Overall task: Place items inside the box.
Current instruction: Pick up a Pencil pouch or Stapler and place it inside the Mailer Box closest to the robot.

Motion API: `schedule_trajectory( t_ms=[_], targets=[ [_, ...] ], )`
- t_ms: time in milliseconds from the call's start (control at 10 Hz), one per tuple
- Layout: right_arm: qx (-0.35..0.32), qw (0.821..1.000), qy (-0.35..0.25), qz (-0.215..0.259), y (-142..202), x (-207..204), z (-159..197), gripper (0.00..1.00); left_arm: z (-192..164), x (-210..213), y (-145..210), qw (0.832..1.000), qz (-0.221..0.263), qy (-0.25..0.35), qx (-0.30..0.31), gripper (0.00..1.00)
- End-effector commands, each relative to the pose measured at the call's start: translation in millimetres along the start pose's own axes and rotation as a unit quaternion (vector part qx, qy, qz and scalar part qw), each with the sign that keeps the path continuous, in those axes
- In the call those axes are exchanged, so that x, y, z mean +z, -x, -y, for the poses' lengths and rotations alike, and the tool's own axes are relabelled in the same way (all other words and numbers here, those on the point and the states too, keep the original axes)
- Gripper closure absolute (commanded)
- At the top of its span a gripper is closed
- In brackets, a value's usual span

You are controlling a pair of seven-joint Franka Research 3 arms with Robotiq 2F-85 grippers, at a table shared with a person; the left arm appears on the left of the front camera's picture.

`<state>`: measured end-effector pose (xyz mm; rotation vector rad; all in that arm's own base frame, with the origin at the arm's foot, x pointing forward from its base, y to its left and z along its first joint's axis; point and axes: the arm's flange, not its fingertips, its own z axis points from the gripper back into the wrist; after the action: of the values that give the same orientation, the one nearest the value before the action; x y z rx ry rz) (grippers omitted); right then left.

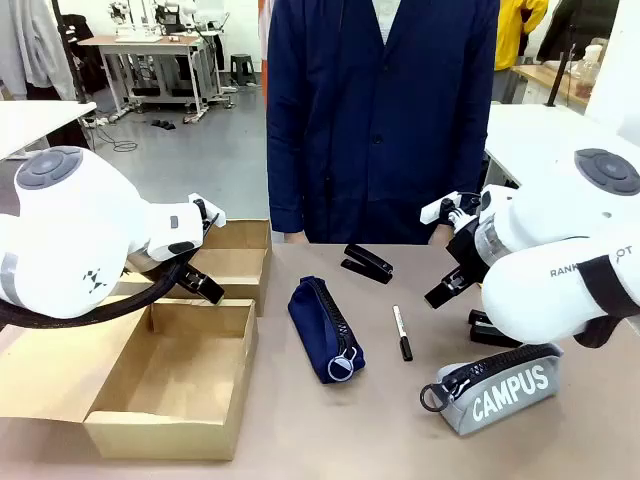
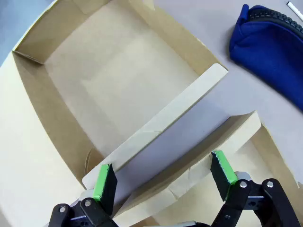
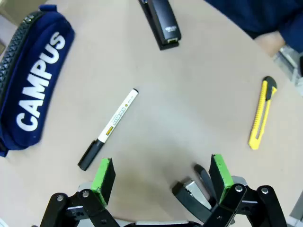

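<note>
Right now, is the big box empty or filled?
Empty: the box shows only bare cardboard floor; navy pouch and marker lie outside on the table.

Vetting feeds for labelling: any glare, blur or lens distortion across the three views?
Front view: even soft light, no glare, white lettering on the grey pouch sharp. Left wrist view: box walls slightly bowed by the wide lens, left end effector in focus. Right wrist view: far edge of the table curves, marker pen sharp, shadows faint.

box (image 1: 170,400): tabletop (image 1: 300,425) 8 o'clock, lid open | navy pouch (image 1: 325,325): centre | from navy pouch: marker pen (image 1: 401,333) 3 o'clock, stapler (image 1: 367,263) 1 o'clock, CAMPUS pouch (image 1: 495,388) 4 o'clock
</note>
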<state>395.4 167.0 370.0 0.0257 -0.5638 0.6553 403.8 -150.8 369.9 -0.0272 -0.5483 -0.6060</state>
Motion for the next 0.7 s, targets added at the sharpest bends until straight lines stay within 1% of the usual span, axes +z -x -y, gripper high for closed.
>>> schedule_trajectory(
  t_ms=[0,600],
  targets=[
    [0.000,1.000,0.000,0.000,0.0,0.0,0.0,0.00,0.0,0.0,0.0,1.000,0.000,0.000,0.000,0.00],
    [0.000,1.000,0.000,0.000,0.0,0.0,0.0,0.00,0.0,0.0,0.0,1.000,0.000,0.000,0.000,0.00]
  ],
)
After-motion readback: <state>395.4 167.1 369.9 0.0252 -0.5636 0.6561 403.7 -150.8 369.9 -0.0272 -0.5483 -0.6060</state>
